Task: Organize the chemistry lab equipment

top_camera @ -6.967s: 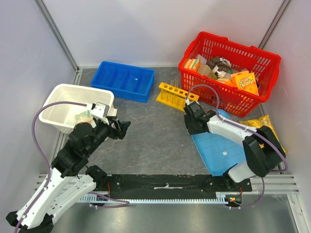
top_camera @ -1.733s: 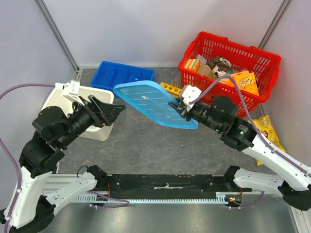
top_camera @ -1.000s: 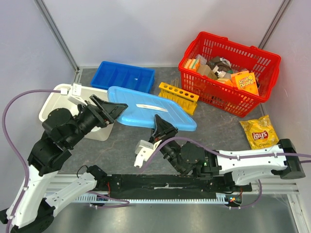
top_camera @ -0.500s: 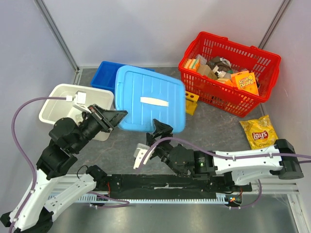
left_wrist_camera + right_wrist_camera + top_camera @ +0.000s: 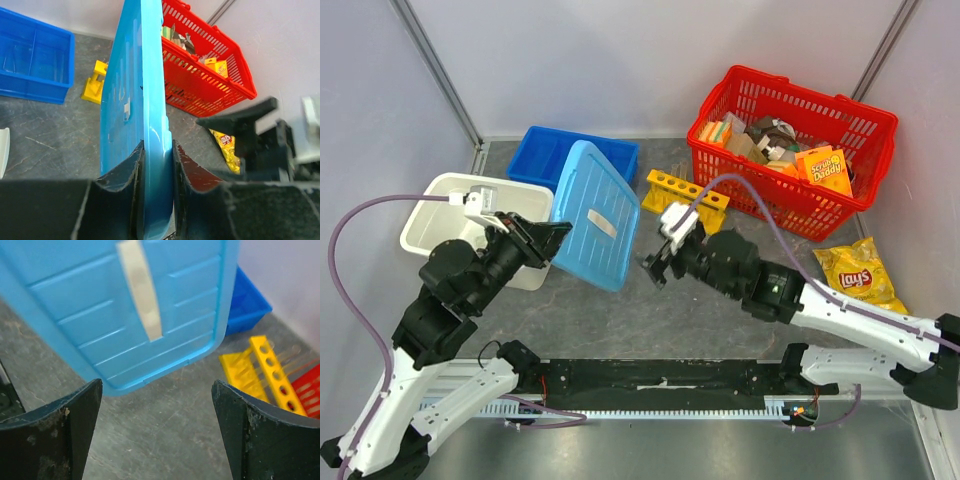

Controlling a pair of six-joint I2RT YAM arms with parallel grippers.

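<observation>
At the far left the white tub (image 5: pixel 430 215) sits open on the table (image 5: pixel 650 310). Beside it, the left hand (image 5: pixel 558 233) is clenched on the edge of the pale blue lid (image 5: pixel 595 225). The left wrist view shows both fingers (image 5: pixel 125 172) pressed against the lid's two faces, with the lid standing on edge. A moment ago the right hand carried this lid and the left hand was spread to receive it. The lid has now changed hands, and the left arm alone bears it. It hangs tilted between the tub and the rack (image 5: pixel 685 195), and partly covers the blue tray (image 5: pixel 545 150) from above. I cannot tell whether its low corner touches the table.

The yellow rack stands behind the lid, just in front of the red basket (image 5: pixel 840 110), and nothing holds it. Thin tubes seem to lie just behind it, but they are too faint to be sure.

The right hand (image 5: pixel 658 262) has let go. It is fully released and grasps nothing, and its fingers (image 5: pixel 75 410) are spread wide facing the lid's ribbed top. The chip bag (image 5: pixel 855 275) lies at the far right.

The handover looks complete. The right arm will probably come back to grip the lid too, while the left likely brings the lid to the tub.
</observation>
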